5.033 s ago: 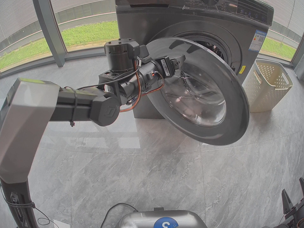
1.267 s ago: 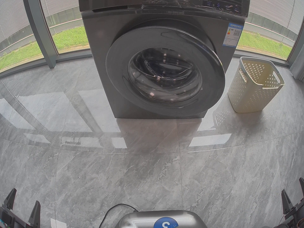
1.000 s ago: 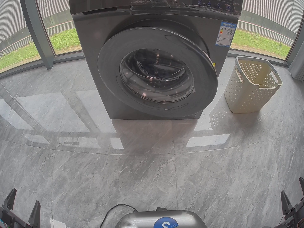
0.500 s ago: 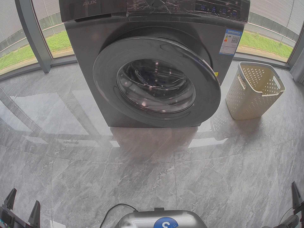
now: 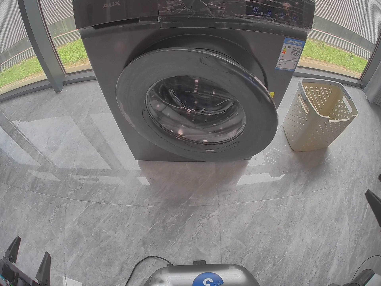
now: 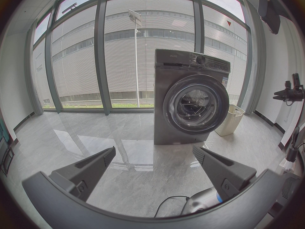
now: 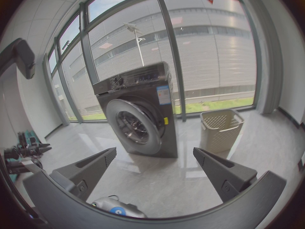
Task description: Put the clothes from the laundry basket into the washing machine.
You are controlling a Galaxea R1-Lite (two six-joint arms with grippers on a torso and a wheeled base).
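Observation:
The grey washing machine stands ahead, its round glass door swung almost against the front, with a dark gap at its upper right. To its right on the floor sits the cream perforated laundry basket; no clothes show above its rim. My left gripper hangs low at the near left, open and holding nothing. At the right edge of the head view rises one finger of my right gripper, also open and holding nothing. Both grippers are far from the machine and the basket.
Glossy grey marble floor stretches between me and the machine. Tall windows with a dark pillar curve behind it. A cable lies near my base.
Five seconds ago my left arm was at the wide-open door; now the door is nearly closed and the arm is down. The camera has shifted. The right gripper rose in the last half second.

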